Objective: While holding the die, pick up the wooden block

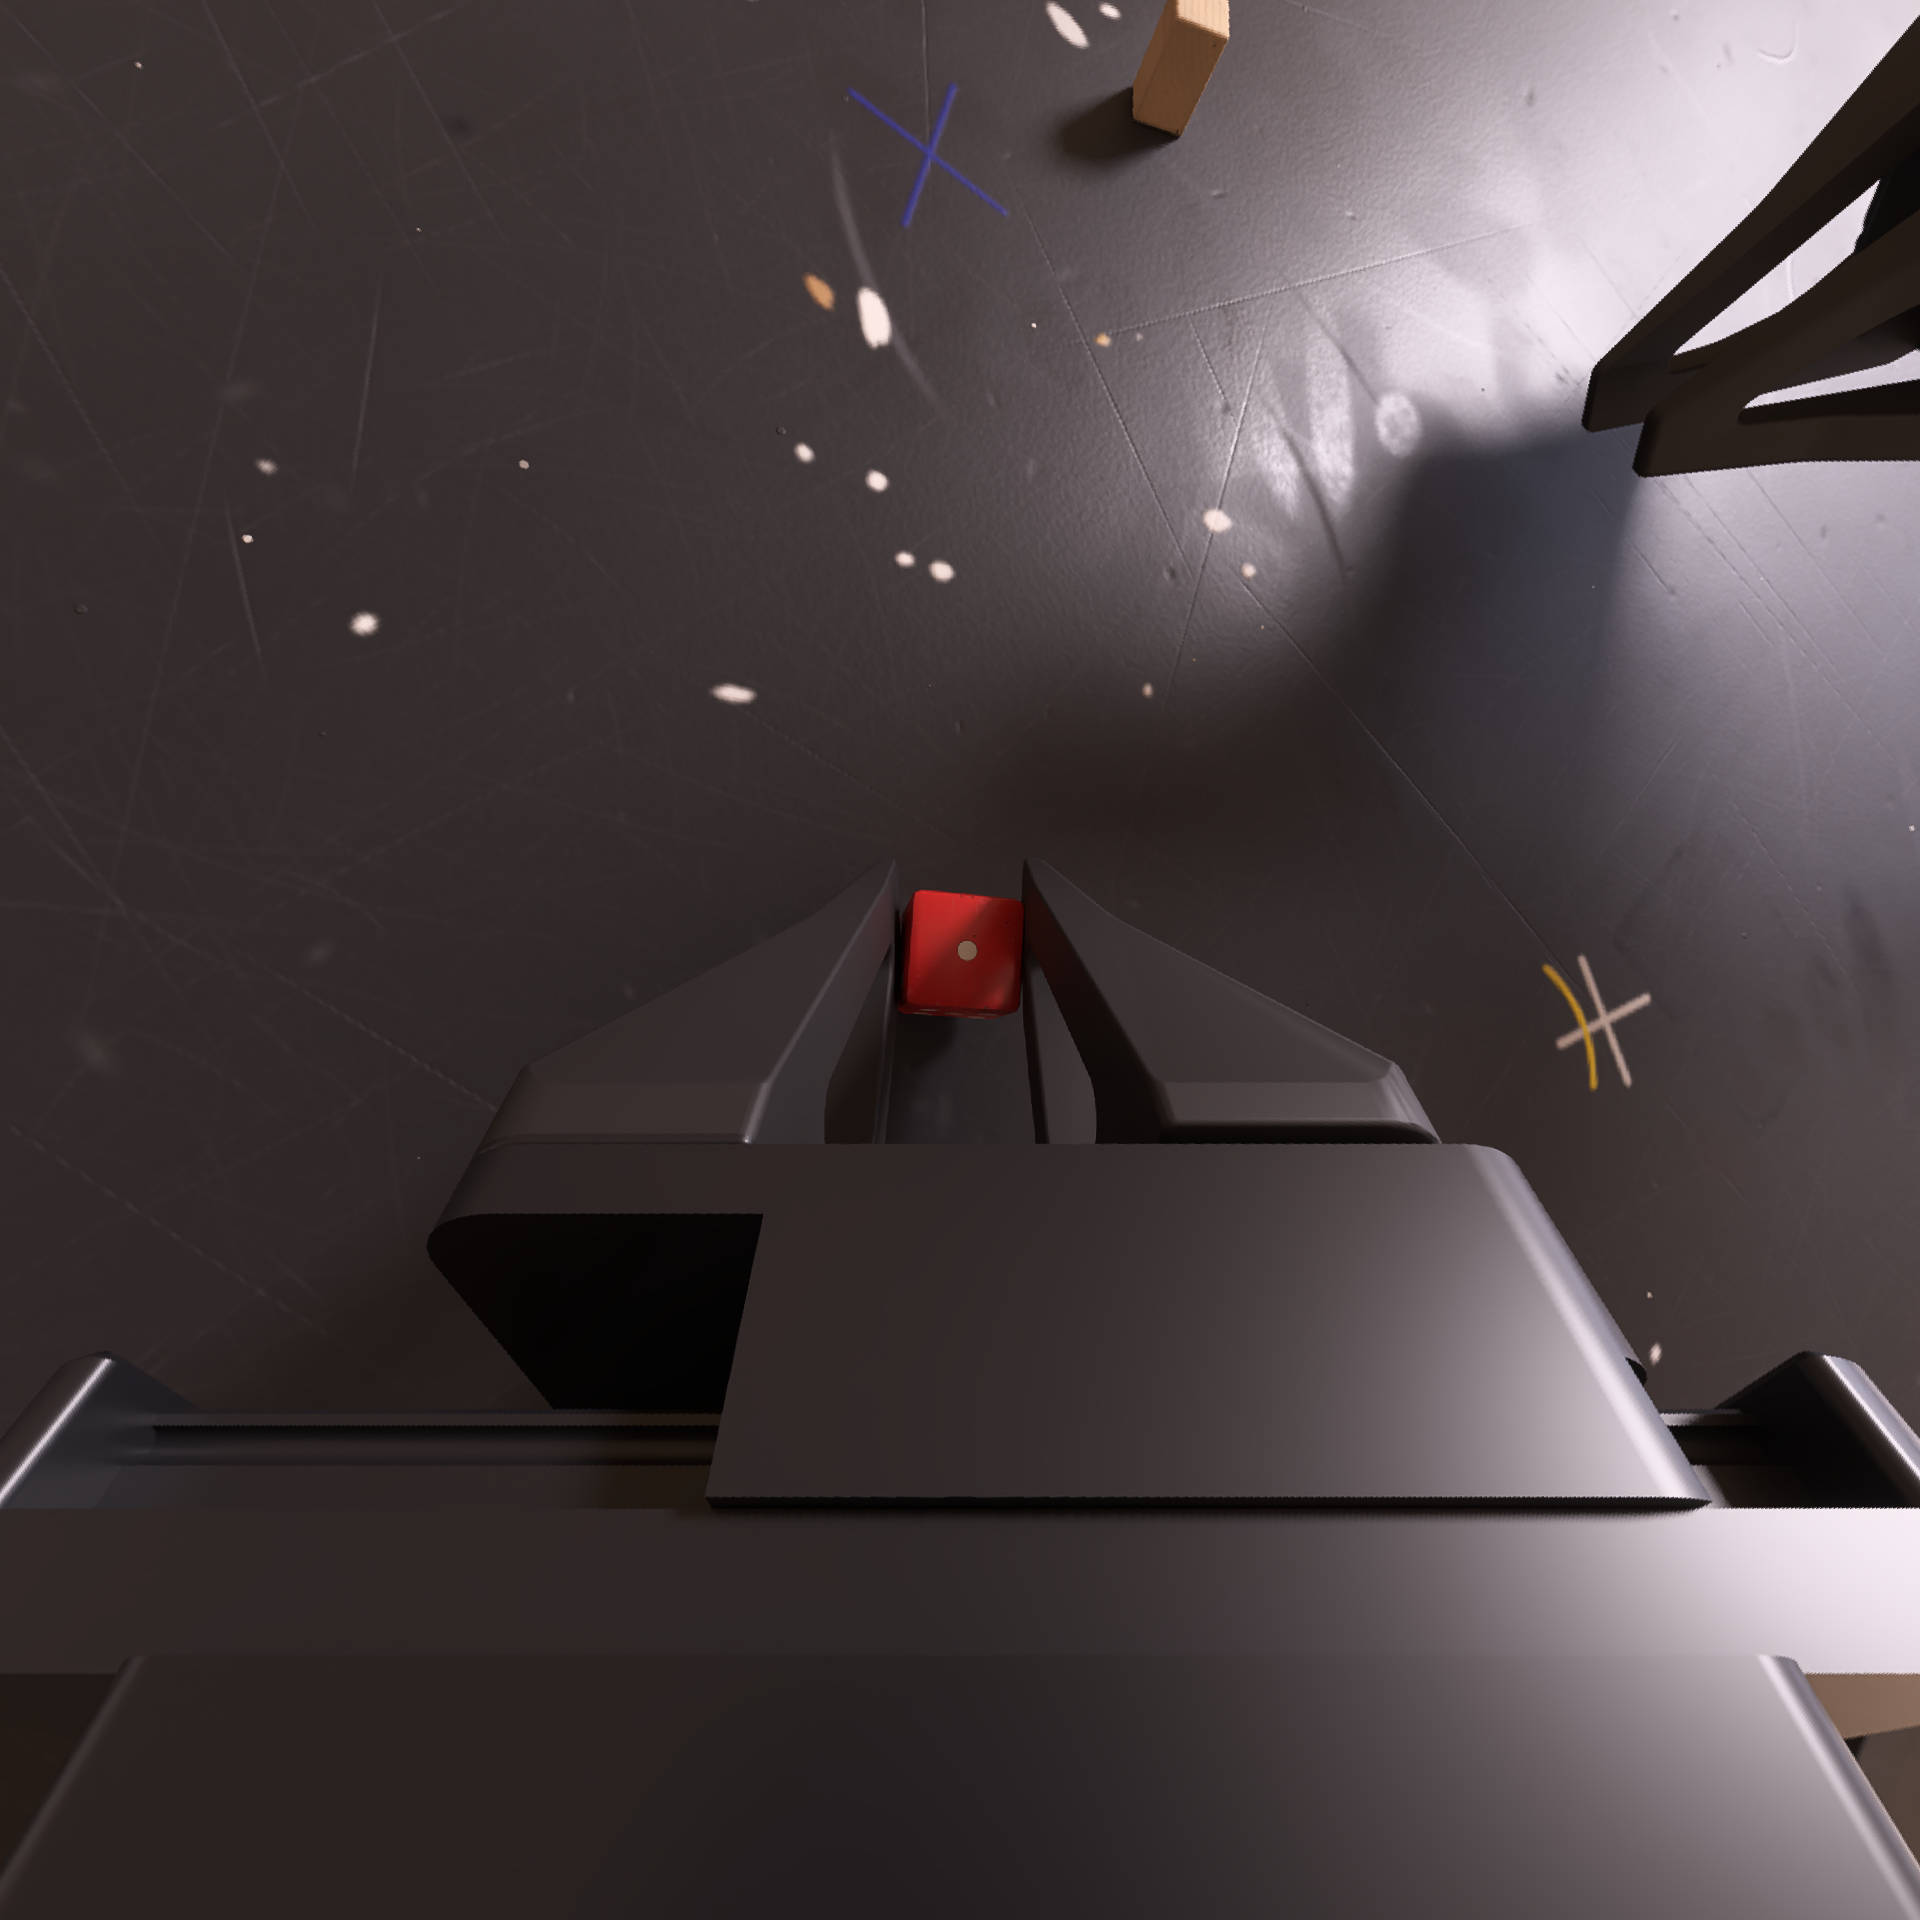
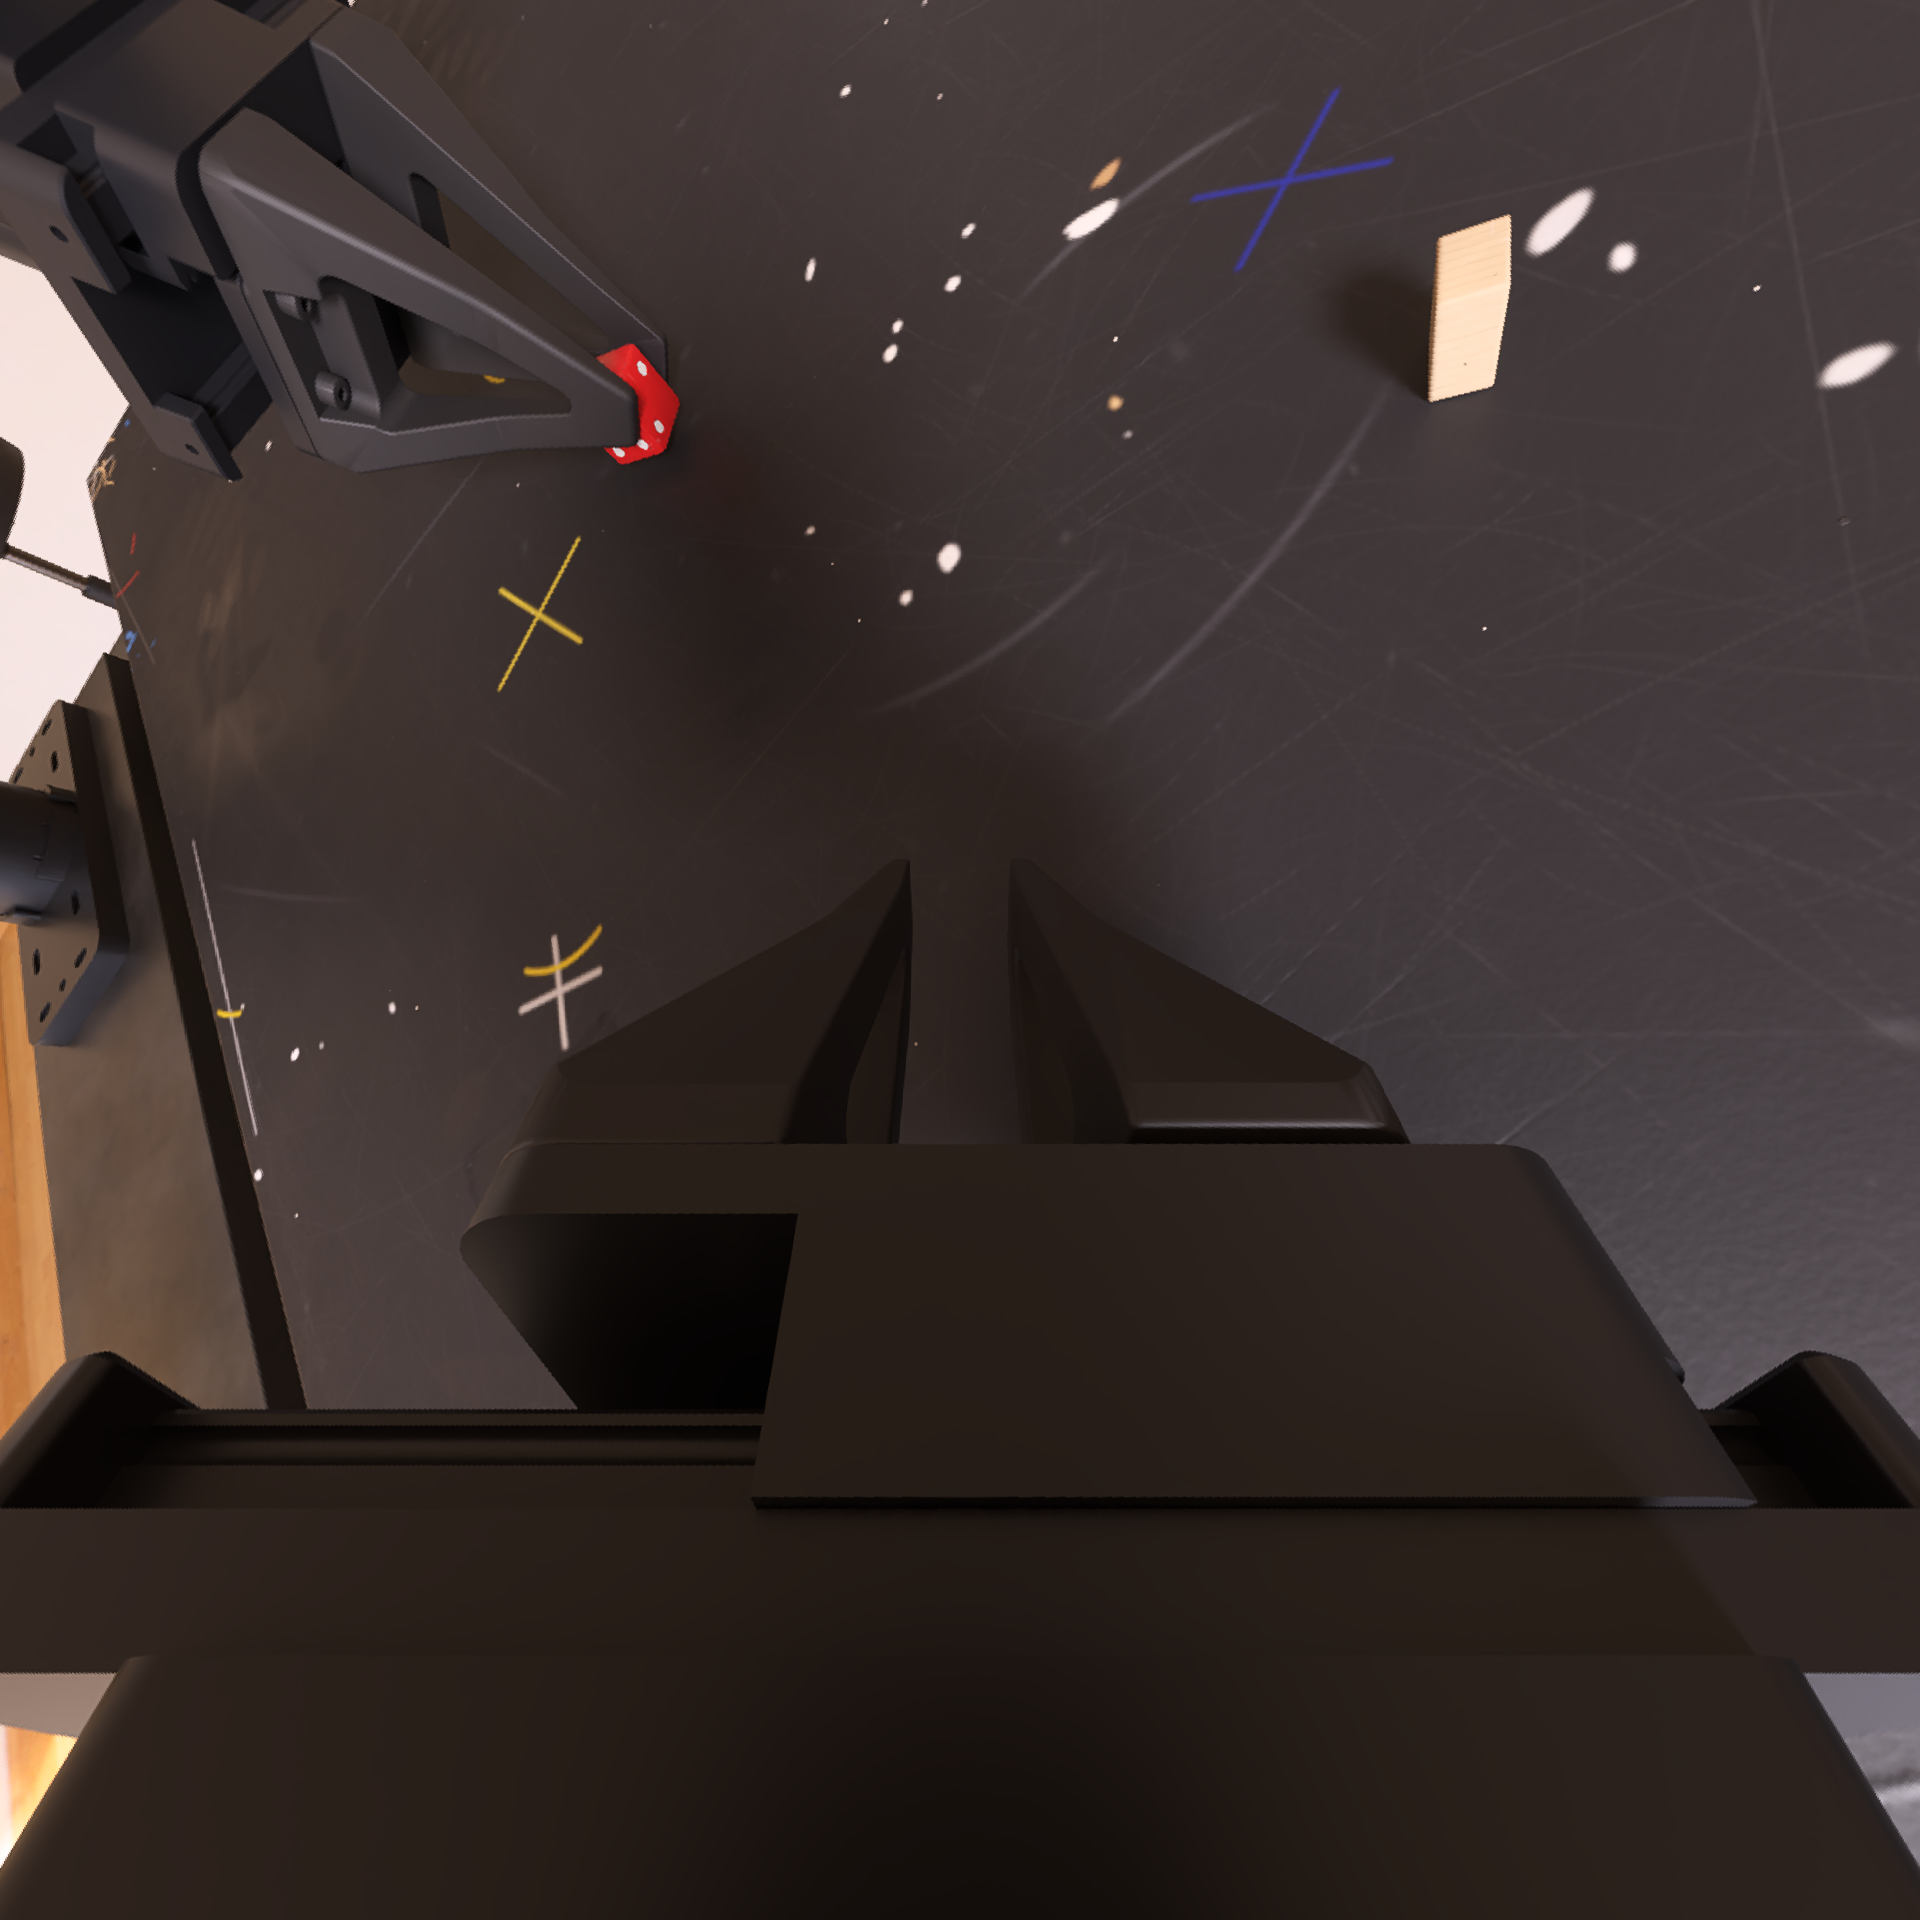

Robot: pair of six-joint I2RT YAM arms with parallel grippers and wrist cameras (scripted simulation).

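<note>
My left gripper [image 1: 960, 894] is clenched on the red die [image 1: 960, 952]: both fingers press its sides, and the face turned toward my wrist camera shows a single pale pip. In the right wrist view the same gripper [image 2: 634, 405] reaches in from the upper left corner, the die [image 2: 642, 407] pinched at its tips with white pips showing on two faces; it appears to hang above the table, though I cannot tell how high.

My right gripper [image 2: 960, 883] has nothing in it. Its two fingers stand a narrow gap apart, with only dark tabletop visible between them. From the left wrist view it [image 1: 1605, 416] enters at the right edge as dark fingers over a broad shadow.

The wooden block [image 2: 1469, 310] stands upright on the dark scratched table [image 2: 1455, 831], far ahead and to the right of my right fingers, well apart from both grippers. In the left wrist view it [image 1: 1179, 64] sits at the top edge, partly cut off. Just to its left lies a blue cross [image 2: 1288, 179] drawn on the surface. Nearer to me, on the left, are a yellow cross [image 2: 538, 615] and a white cross with a yellow arc [image 2: 561, 982]. Pale paint specks scatter across the middle of the table.
</note>
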